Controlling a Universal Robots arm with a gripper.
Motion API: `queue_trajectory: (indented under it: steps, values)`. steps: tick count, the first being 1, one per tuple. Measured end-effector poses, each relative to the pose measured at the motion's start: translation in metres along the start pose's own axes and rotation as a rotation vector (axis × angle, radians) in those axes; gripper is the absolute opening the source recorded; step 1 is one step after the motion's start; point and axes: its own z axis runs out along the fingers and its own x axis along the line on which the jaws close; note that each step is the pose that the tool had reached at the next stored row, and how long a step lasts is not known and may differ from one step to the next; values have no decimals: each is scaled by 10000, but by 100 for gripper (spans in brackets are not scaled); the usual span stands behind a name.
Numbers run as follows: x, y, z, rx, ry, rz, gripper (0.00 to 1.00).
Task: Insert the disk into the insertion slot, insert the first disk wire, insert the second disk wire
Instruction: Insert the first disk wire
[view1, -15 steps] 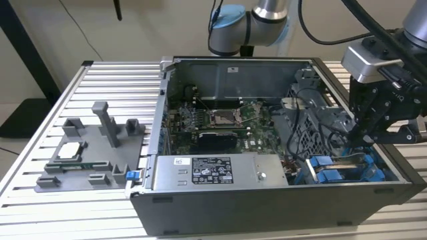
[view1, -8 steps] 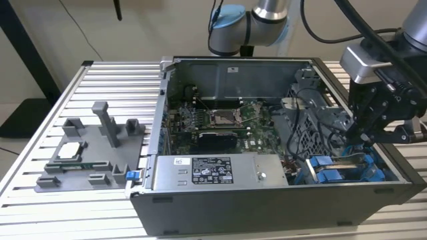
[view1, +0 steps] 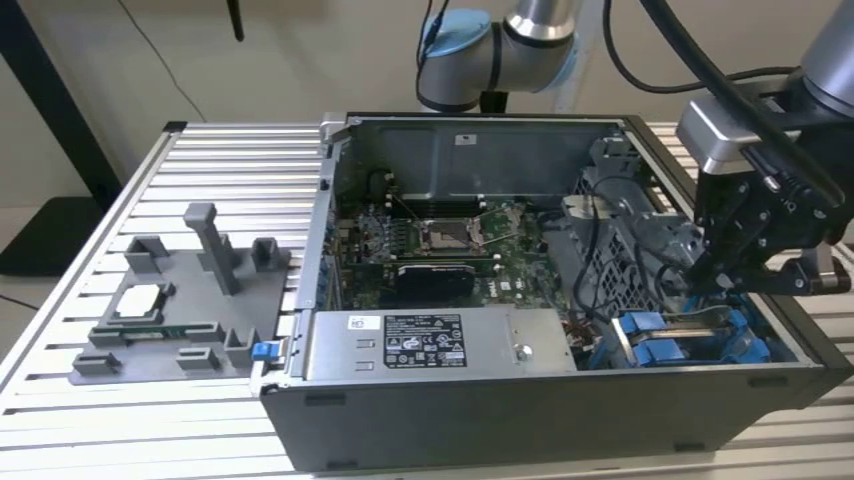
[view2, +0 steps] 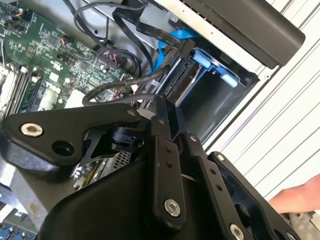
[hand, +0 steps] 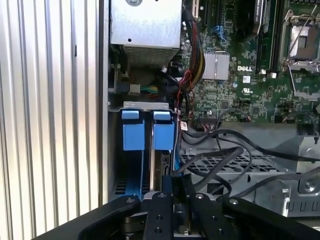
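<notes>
The disk (hand: 163, 136) stands edgewise in the slot (hand: 145, 105).

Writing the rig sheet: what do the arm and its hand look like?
The arm has silver-grey tubes and light blue joint caps, with black cables hanging along it. A grey block sits at the wrist. The hand is black all over; in both wrist views its link bars carry silver screw heads.

blue-framed disk (hand: 163, 135) (green motherboard (hand: 240, 95))
</notes>
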Motion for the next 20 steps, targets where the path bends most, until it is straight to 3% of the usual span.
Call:
queue_trajectory:
  steps: [5,11,15,20]
  values:
    - [11,-8,37,-40,-34,88,0]
    - [22,-36,62,-44,-321,147,0]
    - [37,-89,65,-94,-350,155,0]
    - [54,-143,78,-230,-377,175,0]
